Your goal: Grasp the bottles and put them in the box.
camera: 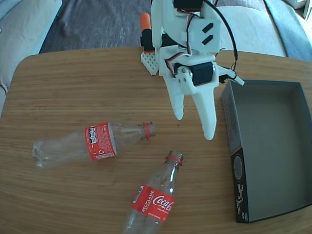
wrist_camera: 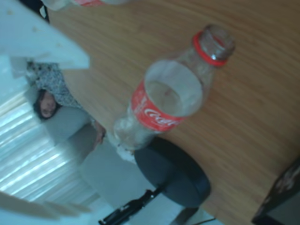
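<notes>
Wood-grain desk is seen, with two clear, capless bottles lying on it, each with a red label and red neck ring: one at left in the fixed view, one at the lower edge. Right of them the box is set, dark grey inside, black-sided, holding nothing. White fingers are spread above the desk, nothing gripped.

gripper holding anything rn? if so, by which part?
Nothing held. The gripper is open above the table, and both bottles lie untouched.
</notes>
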